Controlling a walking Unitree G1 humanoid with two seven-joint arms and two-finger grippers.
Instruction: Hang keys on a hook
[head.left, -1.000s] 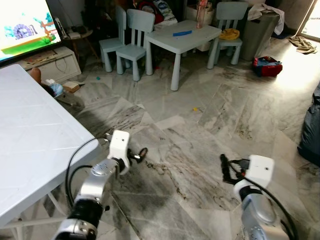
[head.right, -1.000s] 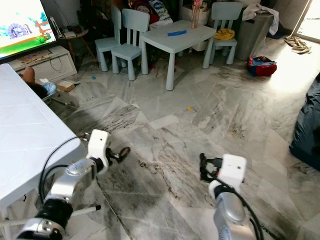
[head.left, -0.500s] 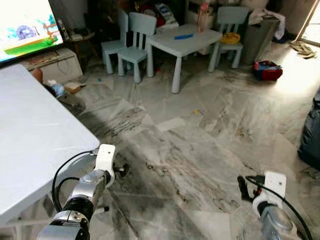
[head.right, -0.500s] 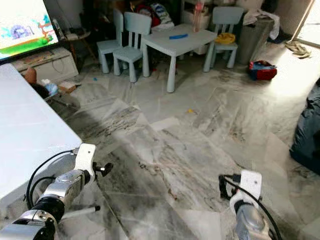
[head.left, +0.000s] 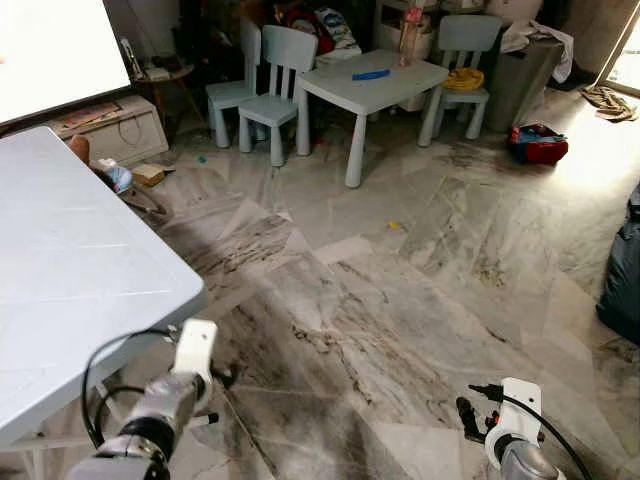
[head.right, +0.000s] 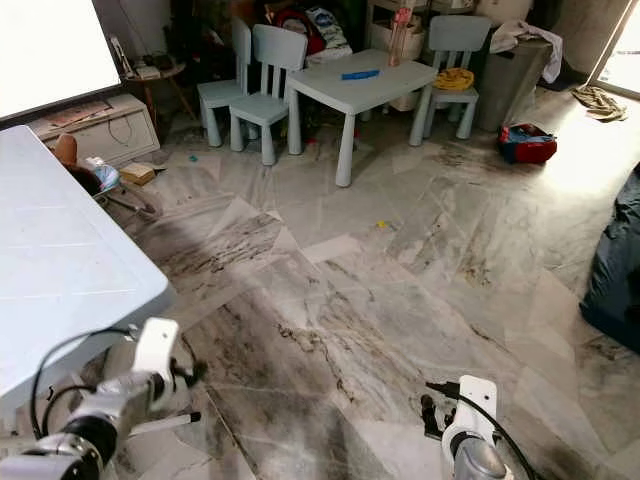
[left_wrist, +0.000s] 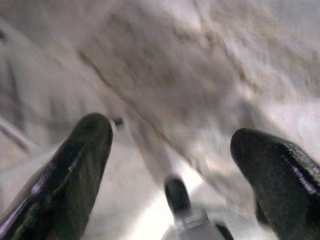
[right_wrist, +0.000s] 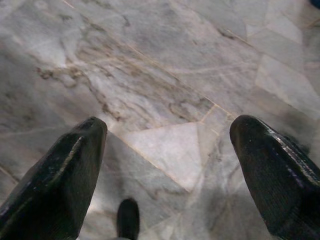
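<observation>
Left eye view looks over a marble floor, a white table at left, a small blue table with chairs beyond. Both end effectors, left and right, hang low, fingers spread wide, empty. Keys cannot be made out.

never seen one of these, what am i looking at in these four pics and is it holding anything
It is a walking humanoid robot with two silver arms, each ending in a two-fingered black claw. The two wide pictures come from cameras in its head, looking down at a marble floor, a white table on its left and a small blue table with chairs further off. The two close-ups come from wrist cameras looking along each claw. The left claw and the right claw both hang low over the floor, open and holding nothing. No keys or hook can be made out.
</observation>
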